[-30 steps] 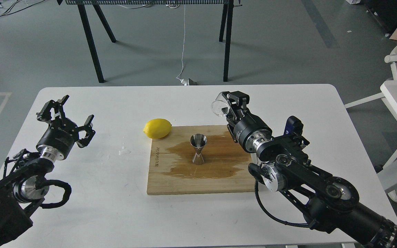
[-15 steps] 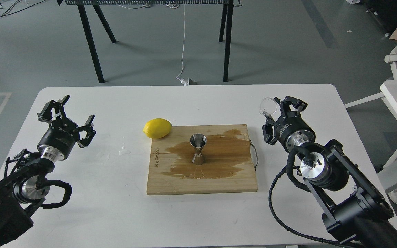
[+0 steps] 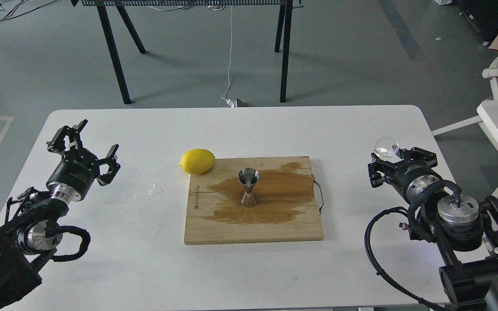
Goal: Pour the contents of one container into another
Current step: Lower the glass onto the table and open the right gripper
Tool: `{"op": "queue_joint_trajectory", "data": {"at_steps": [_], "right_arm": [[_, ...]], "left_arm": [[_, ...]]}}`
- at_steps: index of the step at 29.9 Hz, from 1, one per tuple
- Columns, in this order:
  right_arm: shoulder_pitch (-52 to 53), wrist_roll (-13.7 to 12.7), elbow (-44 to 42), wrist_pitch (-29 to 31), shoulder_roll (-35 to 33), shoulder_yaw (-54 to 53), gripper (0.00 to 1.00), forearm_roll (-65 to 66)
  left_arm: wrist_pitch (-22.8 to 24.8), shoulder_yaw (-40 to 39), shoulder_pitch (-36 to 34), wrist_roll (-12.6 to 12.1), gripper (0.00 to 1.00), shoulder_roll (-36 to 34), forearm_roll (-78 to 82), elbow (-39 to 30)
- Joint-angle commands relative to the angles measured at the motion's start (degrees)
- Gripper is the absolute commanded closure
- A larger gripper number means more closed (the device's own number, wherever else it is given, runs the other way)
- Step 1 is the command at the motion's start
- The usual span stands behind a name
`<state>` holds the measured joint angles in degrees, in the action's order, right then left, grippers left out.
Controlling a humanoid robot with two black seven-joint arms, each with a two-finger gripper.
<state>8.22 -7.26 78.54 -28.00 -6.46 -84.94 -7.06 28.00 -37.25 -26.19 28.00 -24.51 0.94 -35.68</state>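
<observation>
One lemon (image 3: 197,161) touches the wet board (image 3: 253,224) behind the jigger (image 3: 248,187).

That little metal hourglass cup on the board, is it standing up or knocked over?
Standing up. The jigger stands upright on the wet wooden board, its open mouth facing up.

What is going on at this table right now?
The right gripper holds a small clear glass cup off to the right of the wooden board, well away from the steel jigger. The jigger stands upright in the middle of the board, inside a wide wet stain. A lemon sits at the board's far left corner. The left gripper is open and empty over the white table.
</observation>
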Motion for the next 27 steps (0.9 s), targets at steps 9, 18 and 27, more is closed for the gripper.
{"op": "queue_joint_trajectory", "data": {"at_steps": [9,18,27], "right_arm": [[-1.0,-0.2,-9.1,0.0,0.1,-2.7,0.59,-8.1],[-2.4,-0.4,-9.7,0.0,0.0,-2.9,0.58,-8.1],[-2.3,-0.4,-10.1,0.1,0.1,-2.7,0.53,-8.1]], "left_arm": [[0.0,0.1,0.1,0.0,0.05,0.0,0.0,0.0],[0.0,0.0,0.1,0.0,0.05,0.1,0.0,0.0],[0.0,0.1,0.1,0.0,0.05,0.1,0.0,0.0]]}}
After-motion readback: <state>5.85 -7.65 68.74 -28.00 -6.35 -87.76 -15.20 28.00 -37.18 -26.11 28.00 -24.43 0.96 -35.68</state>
